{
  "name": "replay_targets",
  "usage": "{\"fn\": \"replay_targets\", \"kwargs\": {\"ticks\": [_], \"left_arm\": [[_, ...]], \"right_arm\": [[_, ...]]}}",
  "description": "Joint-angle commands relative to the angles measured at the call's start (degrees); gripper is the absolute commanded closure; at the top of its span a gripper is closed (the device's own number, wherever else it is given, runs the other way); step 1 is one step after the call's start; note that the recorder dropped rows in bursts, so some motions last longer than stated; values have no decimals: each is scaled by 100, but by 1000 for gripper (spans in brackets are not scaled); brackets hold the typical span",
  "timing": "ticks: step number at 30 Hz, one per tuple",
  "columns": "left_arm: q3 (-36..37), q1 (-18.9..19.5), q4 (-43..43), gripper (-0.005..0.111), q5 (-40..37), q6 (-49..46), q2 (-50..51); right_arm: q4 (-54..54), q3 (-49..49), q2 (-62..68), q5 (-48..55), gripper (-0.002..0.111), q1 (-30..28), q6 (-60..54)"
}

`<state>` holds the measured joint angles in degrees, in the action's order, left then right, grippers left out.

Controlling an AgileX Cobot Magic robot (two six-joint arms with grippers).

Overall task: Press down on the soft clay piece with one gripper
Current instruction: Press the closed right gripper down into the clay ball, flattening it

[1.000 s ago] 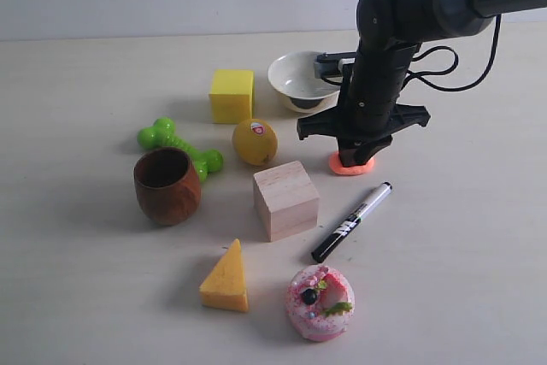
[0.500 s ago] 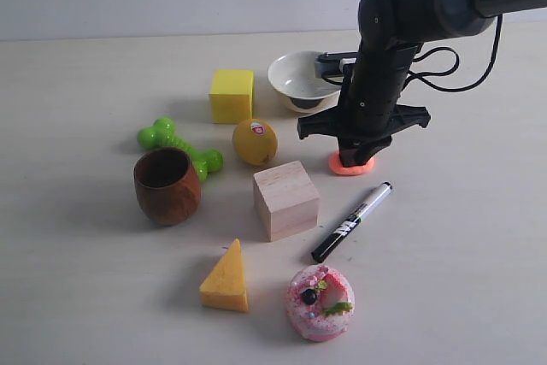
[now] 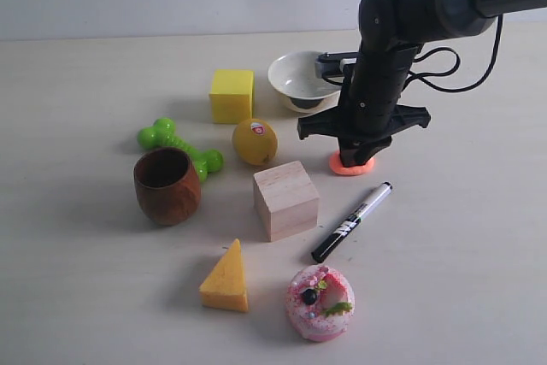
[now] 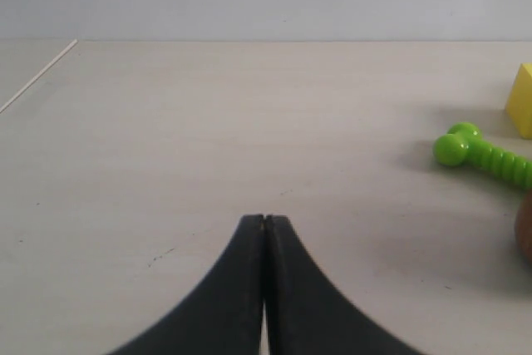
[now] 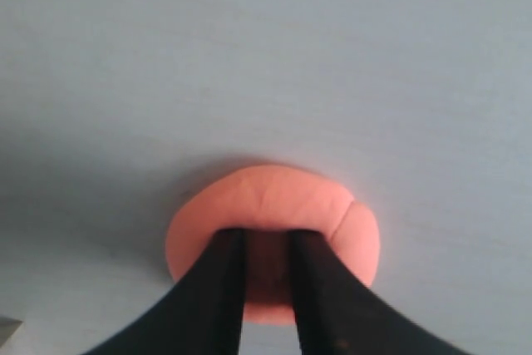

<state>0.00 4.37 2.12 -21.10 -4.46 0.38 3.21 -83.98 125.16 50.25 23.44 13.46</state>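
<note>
The soft clay piece (image 3: 351, 167) is a flattened salmon-orange blob on the table between the white bowl and the marker. My right gripper (image 3: 355, 158) stands straight down on it. In the right wrist view both fingertips (image 5: 229, 243) are sunk into the top of the clay (image 5: 274, 197). My right gripper (image 5: 268, 234) is open by a narrow gap, with dented clay showing in it. My left gripper (image 4: 265, 220) is shut and empty over bare table, and it is outside the exterior view.
A white bowl (image 3: 299, 79) sits just behind the right arm. A black-and-white marker (image 3: 352, 221) and a wooden block (image 3: 285, 199) lie in front. A lemon (image 3: 255, 141), yellow cube (image 3: 232, 95), green dumbbell (image 3: 179, 147), brown cup (image 3: 167, 185), orange-yellow wedge (image 3: 226, 278) and pink donut (image 3: 320, 302) lie nearby.
</note>
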Motion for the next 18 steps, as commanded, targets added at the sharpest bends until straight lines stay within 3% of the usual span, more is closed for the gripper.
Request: {"fn": "replay_targets", "kwargs": {"ticks": [1,18], "left_arm": [[0,-31,12,107,46,10,-38],[0,-31,12,107,46,10,-38]], "right_arm": [[-14,78,-88,38,87,-10,-35],[-14,78,-266,50,93,-10,-35]]}}
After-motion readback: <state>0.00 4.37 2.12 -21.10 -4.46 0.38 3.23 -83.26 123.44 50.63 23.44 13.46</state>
